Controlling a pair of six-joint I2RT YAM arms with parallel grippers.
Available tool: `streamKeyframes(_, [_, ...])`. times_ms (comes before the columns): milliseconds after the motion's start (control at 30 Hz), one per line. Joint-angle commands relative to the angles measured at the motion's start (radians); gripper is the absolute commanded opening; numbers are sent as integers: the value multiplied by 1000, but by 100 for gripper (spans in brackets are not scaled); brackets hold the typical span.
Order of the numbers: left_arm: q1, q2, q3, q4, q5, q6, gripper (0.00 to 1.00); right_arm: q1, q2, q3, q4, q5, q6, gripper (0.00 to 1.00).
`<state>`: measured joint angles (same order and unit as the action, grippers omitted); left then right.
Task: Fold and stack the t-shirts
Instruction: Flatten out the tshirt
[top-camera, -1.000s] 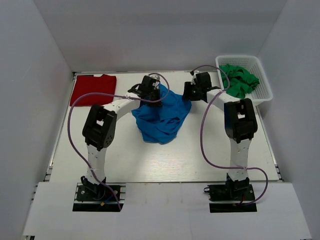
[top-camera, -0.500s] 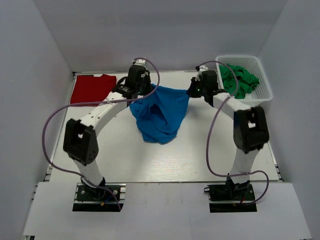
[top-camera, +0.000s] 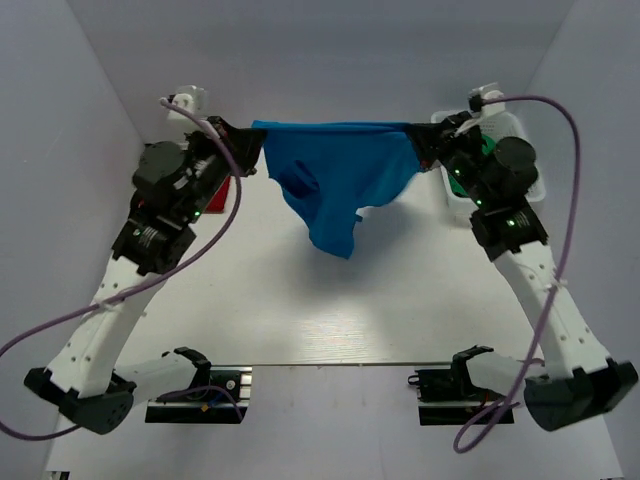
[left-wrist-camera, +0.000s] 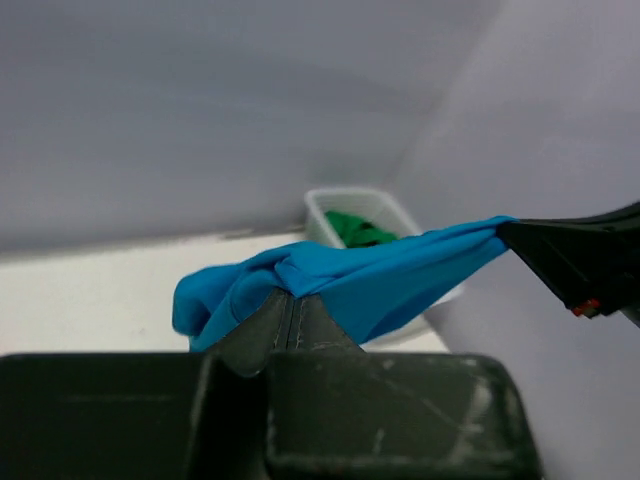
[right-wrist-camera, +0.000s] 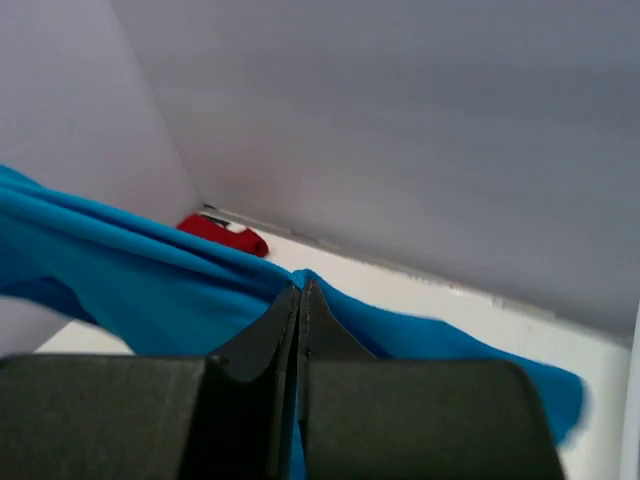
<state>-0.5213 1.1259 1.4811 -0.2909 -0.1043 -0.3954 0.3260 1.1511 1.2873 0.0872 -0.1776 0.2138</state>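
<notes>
The bright blue t-shirt (top-camera: 335, 175) hangs in the air above the table, its top edge pulled taut between both grippers. My left gripper (top-camera: 250, 135) is shut on the left end of that edge; in the left wrist view the fingers (left-wrist-camera: 292, 300) pinch blue cloth (left-wrist-camera: 400, 275). My right gripper (top-camera: 418, 135) is shut on the right end, and its closed jaws (right-wrist-camera: 302, 290) bite a fold of the blue t-shirt (right-wrist-camera: 130, 280). The dark red t-shirt (right-wrist-camera: 222, 236) lies folded at the table's far left corner. From above only a strip of the red t-shirt (top-camera: 224, 195) shows behind the left arm.
A white basket (left-wrist-camera: 355, 197) holding green cloth (left-wrist-camera: 358, 230) stands at the far right of the table, mostly behind the right arm (top-camera: 505, 215) from above. White walls close in the back and both sides. The blue shirt's lower tip hangs over the table's middle (top-camera: 330, 290).
Both arms rose and spread apart, lifting the blue t-shirt off the table and stretching it. The right gripper closed on its edge during the last second.
</notes>
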Motion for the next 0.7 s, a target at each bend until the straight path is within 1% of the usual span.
streamKeyframes(0, [17,-77,62,75,115,41,0,-34,-88,75,-17,17,-59,0])
streamKeyframes(33, [17,-86,77,88,164,41,0,-36,-100,114,-26,1,-65,0])
streamKeyframes(200, [17,-133,202,67,198,50,0,-36,-212,225,-40,-54,-86,0])
streamKeyframes(233, [17,-143,226,67,230,50,0,-42,-235,254,-46,-62,-103,0])
streamKeyframes(400, [27,-202,266,67,333,41,0,-39,-319,296,-72,-105,-111,0])
streamKeyframes(500, [27,-222,289,58,367,23,0,-39,-347,300,-86,-146,-87,0])
streamKeyframes(567, [27,-222,280,49,367,14,0,-41,-361,294,-86,-178,-76,0])
streamKeyframes(667, [27,-212,251,24,295,13,0,-39,-367,267,-86,-201,-44,0])
